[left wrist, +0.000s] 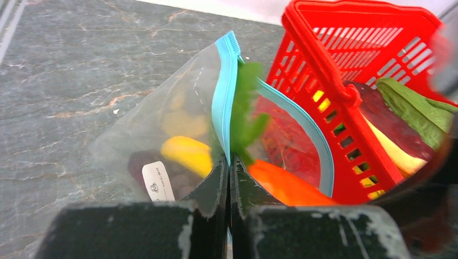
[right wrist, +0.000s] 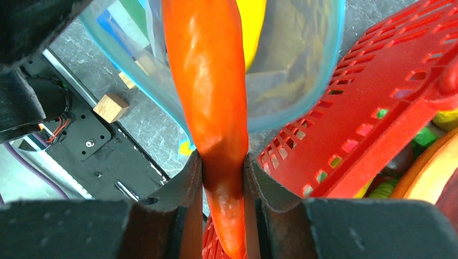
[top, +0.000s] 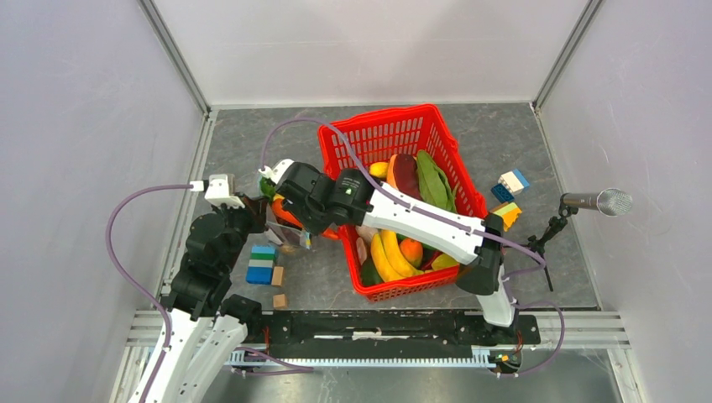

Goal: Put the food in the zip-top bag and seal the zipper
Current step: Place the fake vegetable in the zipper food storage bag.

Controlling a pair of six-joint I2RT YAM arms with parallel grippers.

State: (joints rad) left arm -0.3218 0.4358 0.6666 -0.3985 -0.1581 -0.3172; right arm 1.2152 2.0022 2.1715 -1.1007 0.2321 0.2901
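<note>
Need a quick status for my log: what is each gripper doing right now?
Left gripper: closed, pinching the zip-top bag by its zipper.
Right gripper: closed on the orange carrot, holding it at the bag's mouth.

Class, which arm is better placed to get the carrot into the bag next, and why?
Right. The right tool grips the carrot, which points into the open bag. The left tool is shut on the zipper, holding the mouth up, so it is busy.
</note>
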